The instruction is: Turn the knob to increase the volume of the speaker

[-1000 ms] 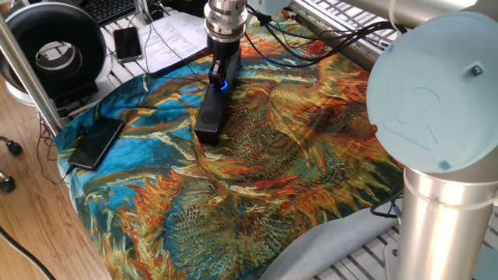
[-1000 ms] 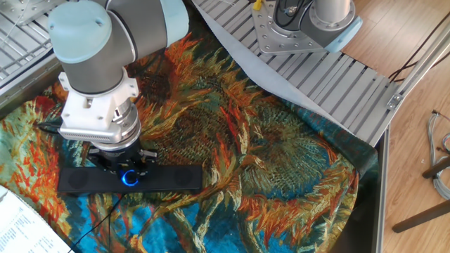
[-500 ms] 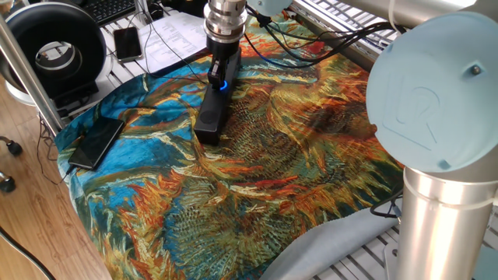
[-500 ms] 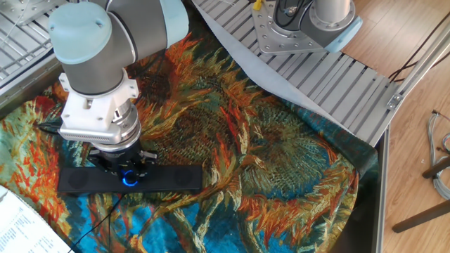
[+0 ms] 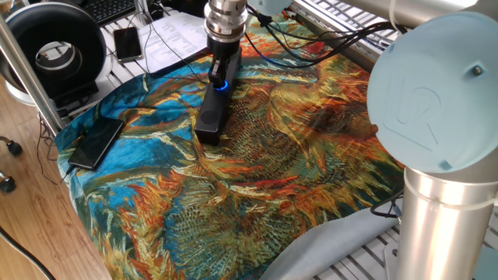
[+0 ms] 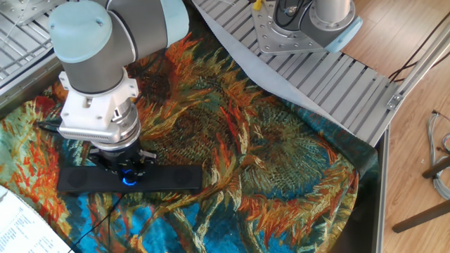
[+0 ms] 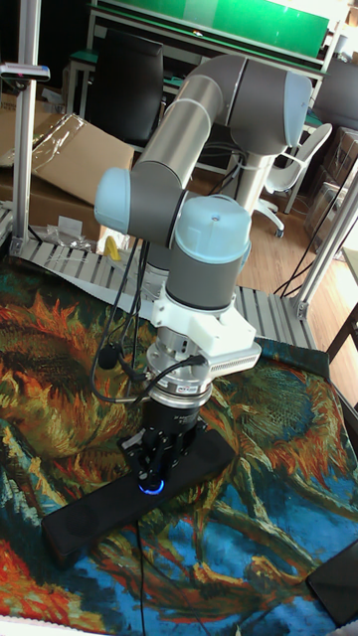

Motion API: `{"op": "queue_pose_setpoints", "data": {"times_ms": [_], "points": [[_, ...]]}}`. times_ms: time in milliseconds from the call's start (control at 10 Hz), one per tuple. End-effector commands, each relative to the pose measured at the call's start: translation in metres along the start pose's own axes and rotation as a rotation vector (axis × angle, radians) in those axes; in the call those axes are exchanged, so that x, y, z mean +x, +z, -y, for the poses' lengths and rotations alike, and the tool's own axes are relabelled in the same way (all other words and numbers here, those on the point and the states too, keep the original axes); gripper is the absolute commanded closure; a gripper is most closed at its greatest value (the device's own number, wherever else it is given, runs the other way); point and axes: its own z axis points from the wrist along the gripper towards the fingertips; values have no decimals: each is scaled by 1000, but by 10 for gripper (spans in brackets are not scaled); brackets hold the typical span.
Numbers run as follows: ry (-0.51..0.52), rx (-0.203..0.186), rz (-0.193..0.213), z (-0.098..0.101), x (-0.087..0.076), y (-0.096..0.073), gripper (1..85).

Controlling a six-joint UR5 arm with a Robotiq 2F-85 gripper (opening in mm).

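The end effector [image 7: 152, 475] is closed around the knob [image 6: 128, 180] of the speaker [image 6: 169, 178]; rotate squarely about the knob's axis, without pressing down or dragging sideways.

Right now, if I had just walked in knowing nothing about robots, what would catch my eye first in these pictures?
Probably the bright orange-and-blue sunflower-print cloth that covers most of the table. Next, the big grey and pale-blue robot arm reaching down onto it. Under its two-finger gripper a small round knob ringed in glowing blue light shines out of a long slim matte-black bar-shaped speaker lying flat on the cloth.
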Motion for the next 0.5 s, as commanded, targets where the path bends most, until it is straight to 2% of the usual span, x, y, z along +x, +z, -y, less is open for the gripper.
{"op": "queue_pose_setpoints", "data": {"times_ms": [0,400], "points": [[22,-1,15,2,-4,0,603],[84,18,23,7,-6,1,613]]}}
